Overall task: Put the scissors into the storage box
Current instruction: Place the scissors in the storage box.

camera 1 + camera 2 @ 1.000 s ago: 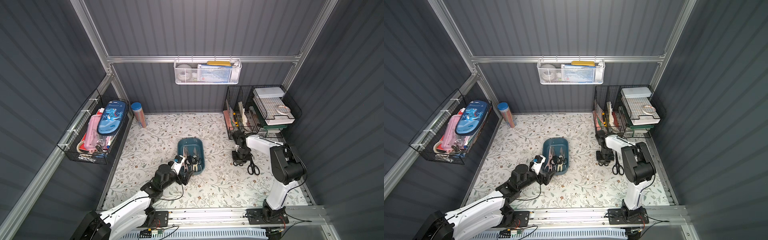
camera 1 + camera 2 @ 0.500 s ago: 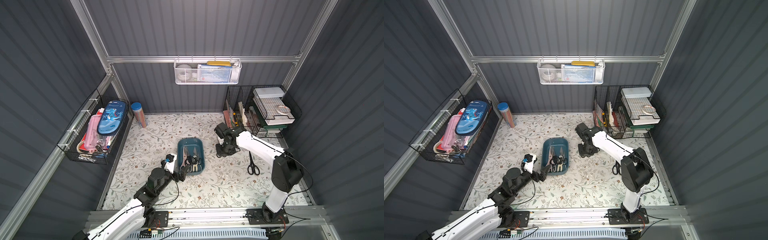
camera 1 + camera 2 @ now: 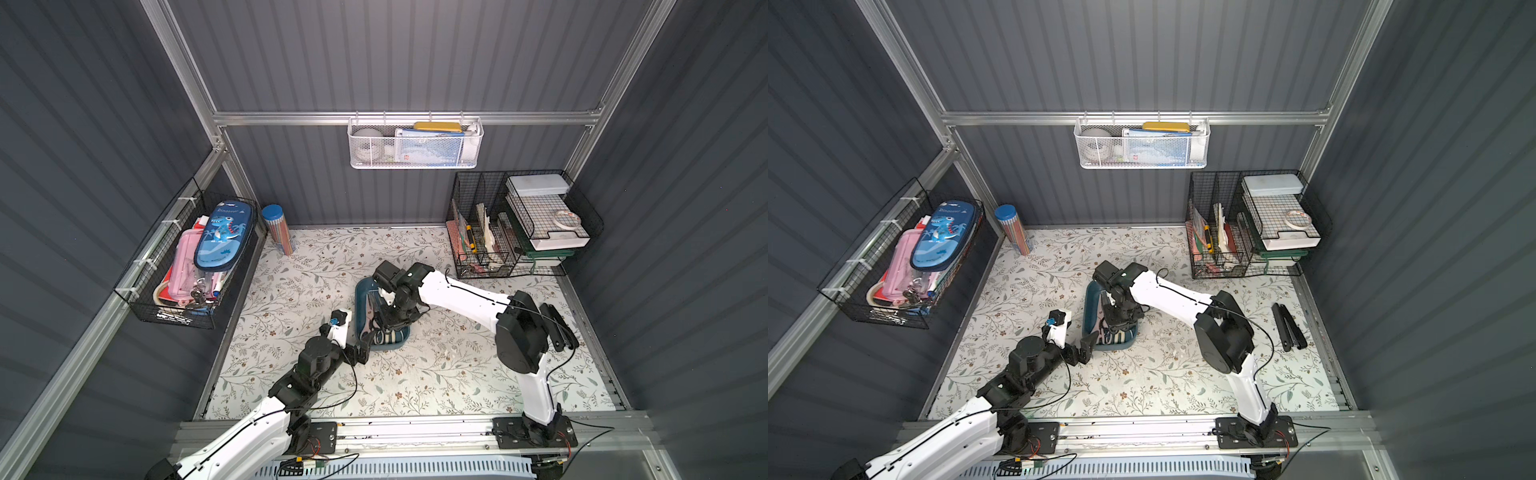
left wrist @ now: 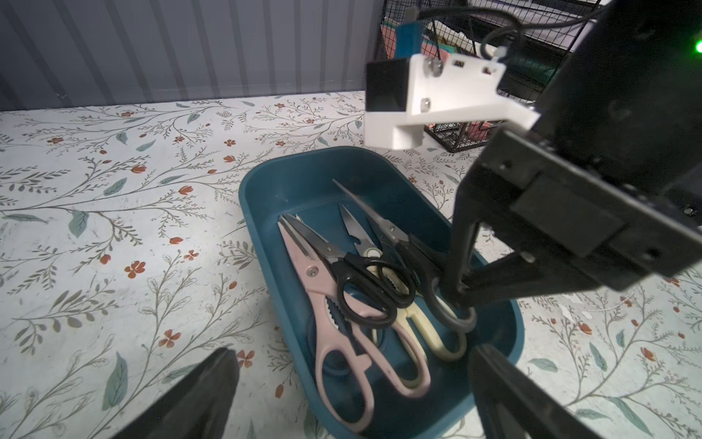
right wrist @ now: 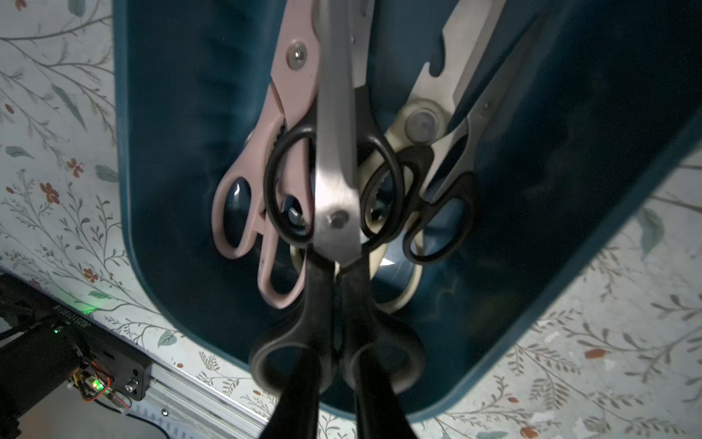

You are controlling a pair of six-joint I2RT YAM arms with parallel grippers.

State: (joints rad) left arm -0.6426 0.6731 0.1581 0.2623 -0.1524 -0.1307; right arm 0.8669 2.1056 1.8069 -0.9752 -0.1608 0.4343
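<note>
Black-handled scissors [image 5: 336, 213] hang over the storage box [image 4: 249, 228], pinched by the outstretched right end effector [image 5: 336, 357], which has swung in from the wire basket [image 3: 457, 208]; the left end effector [image 3: 360, 350], wide open, has drawn back.

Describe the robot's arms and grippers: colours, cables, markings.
The left arm and right arm have white link shells, bulky black joints and thin black cables looped alongside. Each wrist carries a white camera bracket with a blue plug. The left gripper and right gripper are black, with tapered black fingers.
</note>
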